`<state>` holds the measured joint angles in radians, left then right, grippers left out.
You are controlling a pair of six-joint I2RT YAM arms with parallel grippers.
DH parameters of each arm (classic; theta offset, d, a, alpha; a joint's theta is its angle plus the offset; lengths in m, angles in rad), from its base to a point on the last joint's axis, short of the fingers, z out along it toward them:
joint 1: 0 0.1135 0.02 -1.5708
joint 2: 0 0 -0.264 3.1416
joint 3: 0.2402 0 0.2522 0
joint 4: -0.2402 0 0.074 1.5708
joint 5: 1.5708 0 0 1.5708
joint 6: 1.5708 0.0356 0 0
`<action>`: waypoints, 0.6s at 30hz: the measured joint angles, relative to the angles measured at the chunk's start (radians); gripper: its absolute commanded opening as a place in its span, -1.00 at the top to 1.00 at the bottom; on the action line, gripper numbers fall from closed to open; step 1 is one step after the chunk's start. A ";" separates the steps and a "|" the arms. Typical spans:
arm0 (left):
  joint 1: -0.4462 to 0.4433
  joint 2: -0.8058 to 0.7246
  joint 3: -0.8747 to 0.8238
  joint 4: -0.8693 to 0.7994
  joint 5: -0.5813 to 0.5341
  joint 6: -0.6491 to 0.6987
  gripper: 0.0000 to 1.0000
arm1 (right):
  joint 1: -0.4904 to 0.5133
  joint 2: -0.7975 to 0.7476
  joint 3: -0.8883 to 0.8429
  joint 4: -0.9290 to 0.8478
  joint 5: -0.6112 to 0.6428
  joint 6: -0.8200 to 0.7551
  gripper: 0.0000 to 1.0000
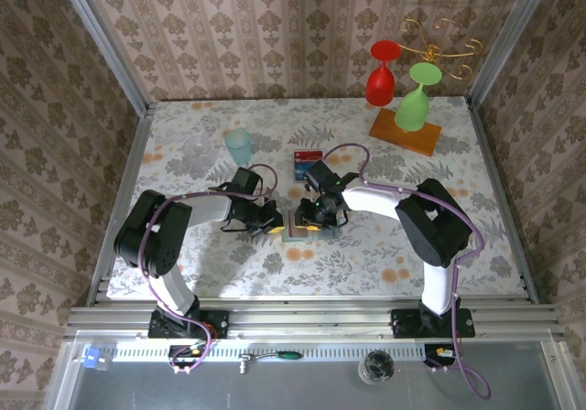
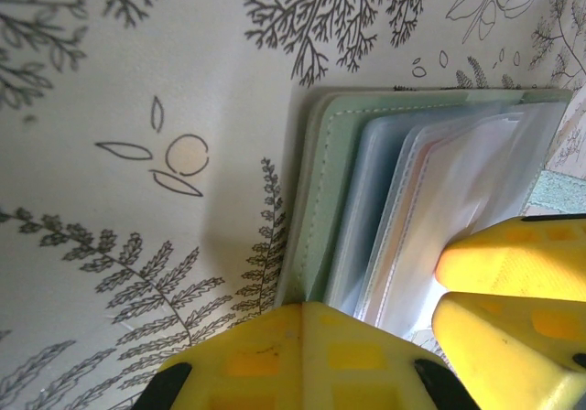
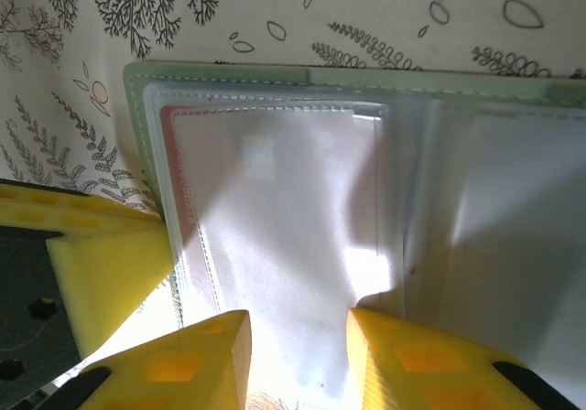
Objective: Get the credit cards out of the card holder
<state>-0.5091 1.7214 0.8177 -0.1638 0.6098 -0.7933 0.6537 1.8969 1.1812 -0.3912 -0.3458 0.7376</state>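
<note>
Plainly, the holder [image 1: 312, 231] lay open and flat on the table [image 1: 183, 273] between the two grippers, its long axis running across from one arm to the other and its clear sleeves fanned up. The left gripper [image 1: 272, 220] was shut tight at the holder's left end, tips against the cover's corner; whether it pinched the cover or only pressed it, I couldn't tell. The right gripper [image 3: 293, 360] stood over the holder's middle, jaws part-way apart astride the edge of one sleeve [image 3: 302, 245], gripping nothing I could make out. A reddish card [image 3: 172, 181] showed faintly inside that sleeve, directly under the right gripper, so that arm looked the nearer for the pull. Red and blue cards [image 1: 303, 165] lay out just beyond the holder.
</note>
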 measured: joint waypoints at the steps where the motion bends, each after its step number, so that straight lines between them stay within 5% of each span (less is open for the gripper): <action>1: 0.000 0.000 0.000 0.000 0.000 0.000 0.94 | -0.002 -0.001 -0.002 0.000 -0.001 0.000 0.34; 18: 0.000 -0.015 0.017 -0.034 -0.005 -0.011 0.87 | -0.048 -0.039 -0.122 0.163 -0.086 0.063 0.37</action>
<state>-0.5091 1.7061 0.8345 -0.1982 0.6048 -0.8043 0.6052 1.8576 1.0592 -0.2287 -0.4320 0.8009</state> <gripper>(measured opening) 0.057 0.319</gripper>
